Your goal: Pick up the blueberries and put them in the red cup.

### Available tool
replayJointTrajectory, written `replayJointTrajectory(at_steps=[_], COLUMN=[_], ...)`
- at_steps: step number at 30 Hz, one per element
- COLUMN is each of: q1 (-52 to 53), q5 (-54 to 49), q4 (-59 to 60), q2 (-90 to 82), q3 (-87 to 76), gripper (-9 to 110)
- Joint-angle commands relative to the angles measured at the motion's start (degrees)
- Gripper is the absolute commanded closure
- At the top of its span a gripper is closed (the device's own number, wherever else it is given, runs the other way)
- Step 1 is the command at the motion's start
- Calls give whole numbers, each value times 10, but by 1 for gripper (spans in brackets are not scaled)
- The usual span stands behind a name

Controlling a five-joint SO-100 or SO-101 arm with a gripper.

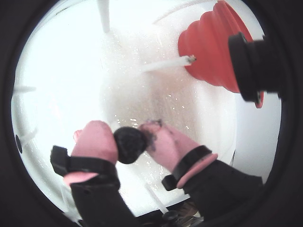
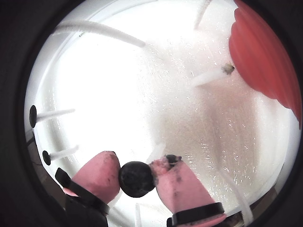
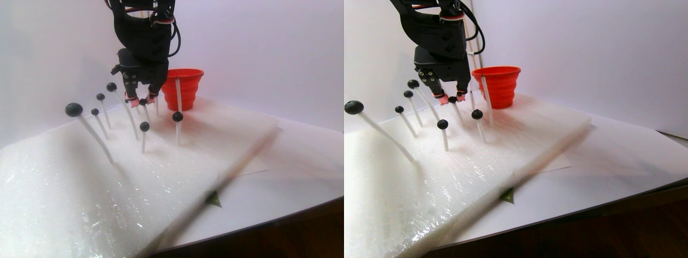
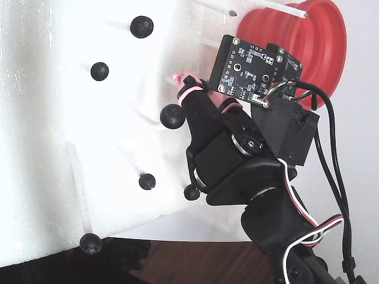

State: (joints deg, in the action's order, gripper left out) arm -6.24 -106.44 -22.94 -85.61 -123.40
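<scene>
In both wrist views my gripper [image 1: 130,141] [image 2: 136,174] is shut on one blue-black blueberry [image 1: 130,144] [image 2: 137,178], pinched between the two pink fingertips. The stereo pair view shows the gripper [image 3: 141,100] low over the foam, just left of the red cup [image 3: 183,86]. The ribbed red cup [image 1: 213,47] [image 2: 262,52] [image 4: 320,41] lies at the upper right in both wrist views. Several other blueberries [image 3: 73,109] [image 3: 177,116] [image 4: 141,26] sit on top of white sticks. I cannot tell whether the held berry still touches its stick.
A white foam sheet [image 3: 107,188] holds the sticks and the cup. Bare white sticks [image 1: 168,64] [image 2: 210,75] stand between my gripper and the cup. The foam lies on a white table whose dark front edge [image 3: 279,217] is at the lower right.
</scene>
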Motion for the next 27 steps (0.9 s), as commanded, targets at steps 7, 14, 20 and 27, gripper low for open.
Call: replayJointTrajectory(at_steps=[7,14,20,27], q1=[-13,-11,-4,3], q5=[1,4,4,4], q4=[32,60,80,106], q2=[-99,-145,-179,-229], q3=[4,-7,-21,-46], gripper=[90,90,90,90])
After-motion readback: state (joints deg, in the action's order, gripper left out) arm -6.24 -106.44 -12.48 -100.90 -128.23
